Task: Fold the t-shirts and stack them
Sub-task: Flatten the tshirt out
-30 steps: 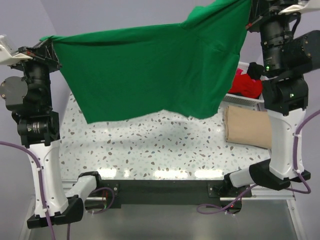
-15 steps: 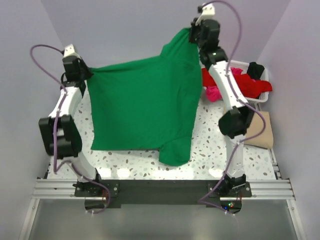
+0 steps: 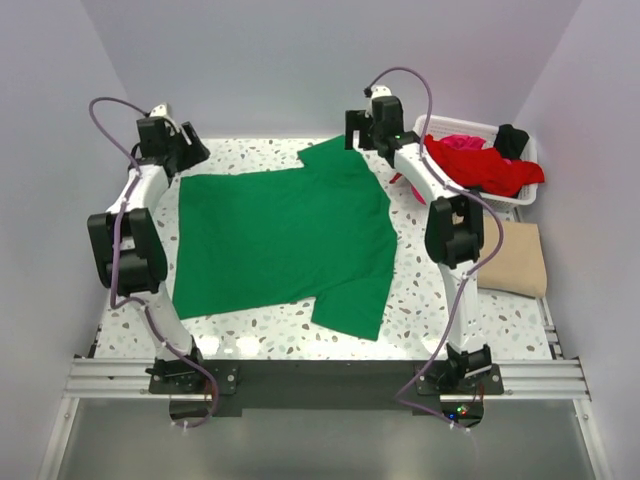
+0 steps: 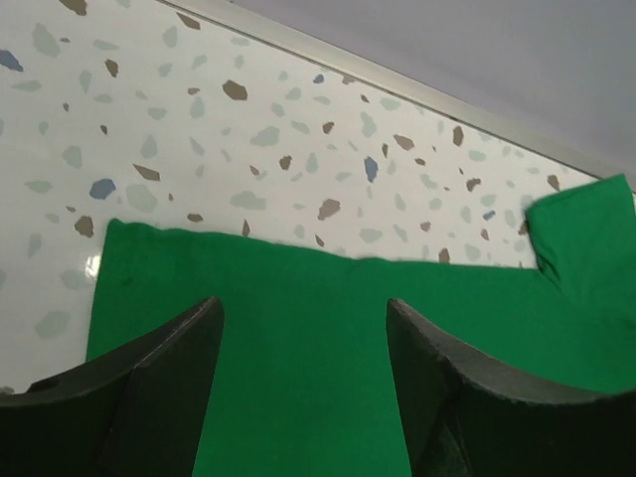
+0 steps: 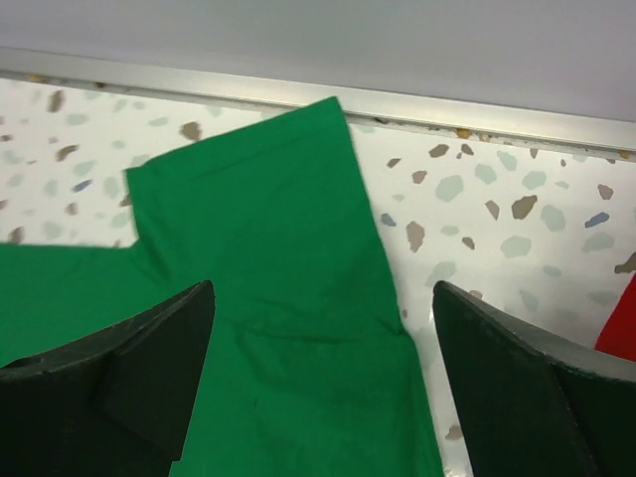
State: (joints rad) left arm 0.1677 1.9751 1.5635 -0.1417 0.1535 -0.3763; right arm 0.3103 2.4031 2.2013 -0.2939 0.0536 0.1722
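Two claws spread wide, left claw [image 4: 303,308] and right claw [image 5: 323,293], over one flat green shirt [image 3: 280,235].

Speckled table [image 3: 420,300] shows bare in a strip along the near edge, a thin margin at the left, and a band on the right between the green shirt and the tan shirt [image 3: 515,260]. The green shirt covers the left and middle, one sleeve close to the far rim, the other pointing toward the near edge. The basket [image 3: 440,124] sits at the far right corner holding a red shirt [image 3: 485,168] with magenta [image 3: 462,141] and black cloth [image 3: 512,138]. The tan shirt lies folded at the right edge, near the basket. The left claw hangs over the shirt's far-left corner, clamping nothing. The right claw hangs over the far sleeve, likewise holding nothing. Neither one touches the cloth.
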